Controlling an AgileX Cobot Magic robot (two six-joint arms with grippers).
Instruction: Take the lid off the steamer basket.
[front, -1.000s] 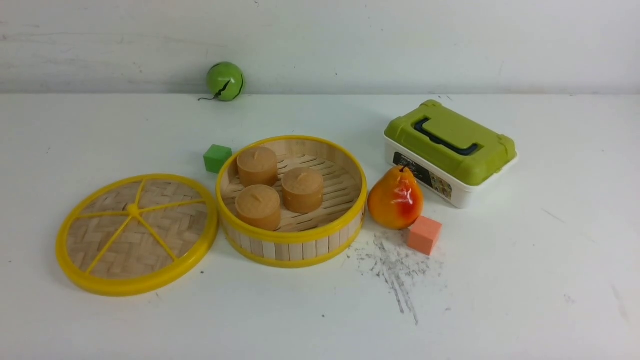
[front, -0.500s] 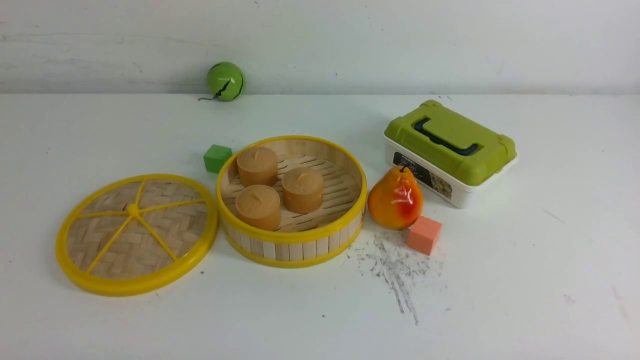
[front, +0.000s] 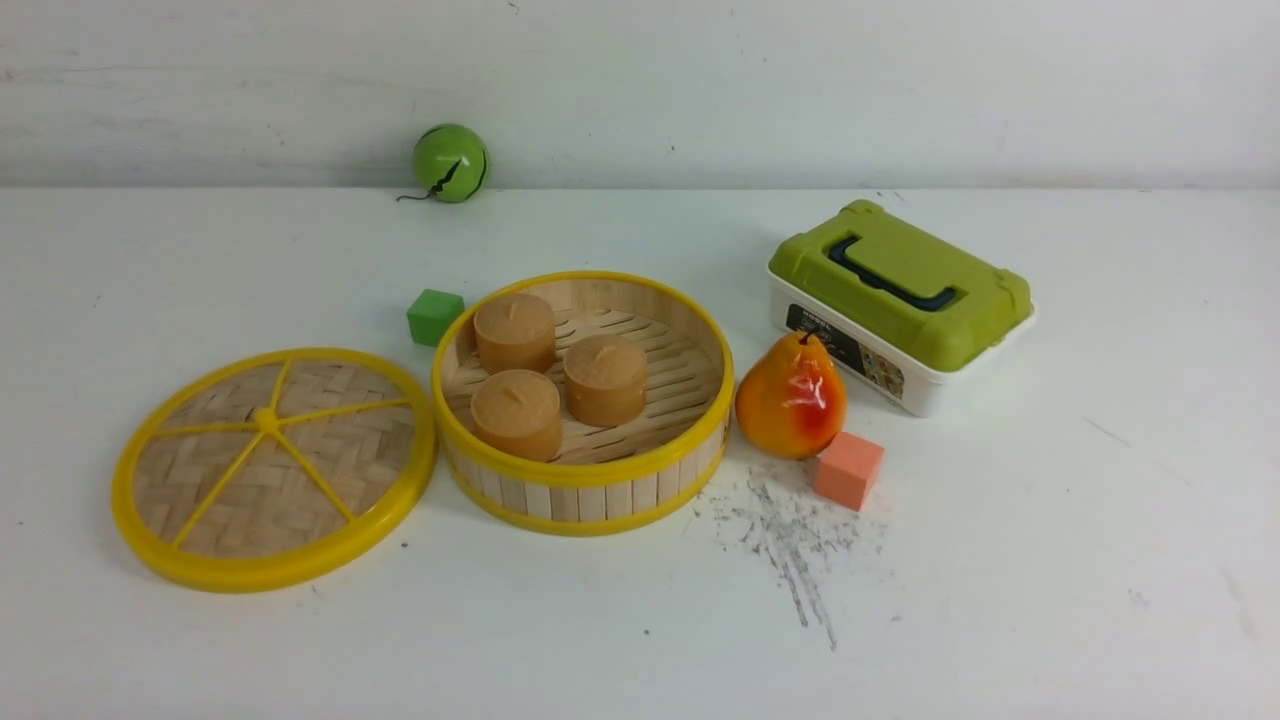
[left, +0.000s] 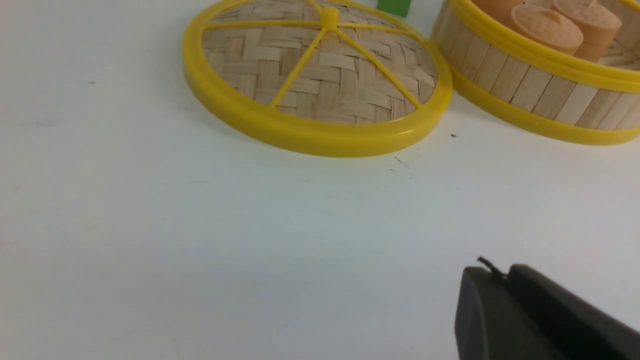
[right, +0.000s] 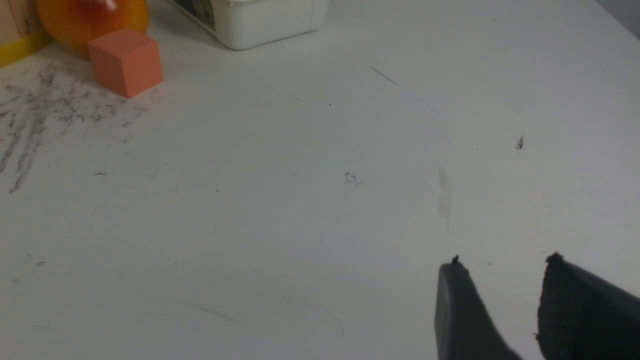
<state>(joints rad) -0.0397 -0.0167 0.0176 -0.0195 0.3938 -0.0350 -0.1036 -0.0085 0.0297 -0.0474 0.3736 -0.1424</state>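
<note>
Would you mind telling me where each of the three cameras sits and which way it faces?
Front view: between the arms, facing forward over the white table; no arm shows.
Left wrist view: low, facing the woven bamboo lid with yellow rim and slat-walled steamer basket; left gripper tips shut.
Right wrist view: low, facing the salmon cube; right gripper open.
Shared: lid and basket appear in the front and left wrist views.
</note>
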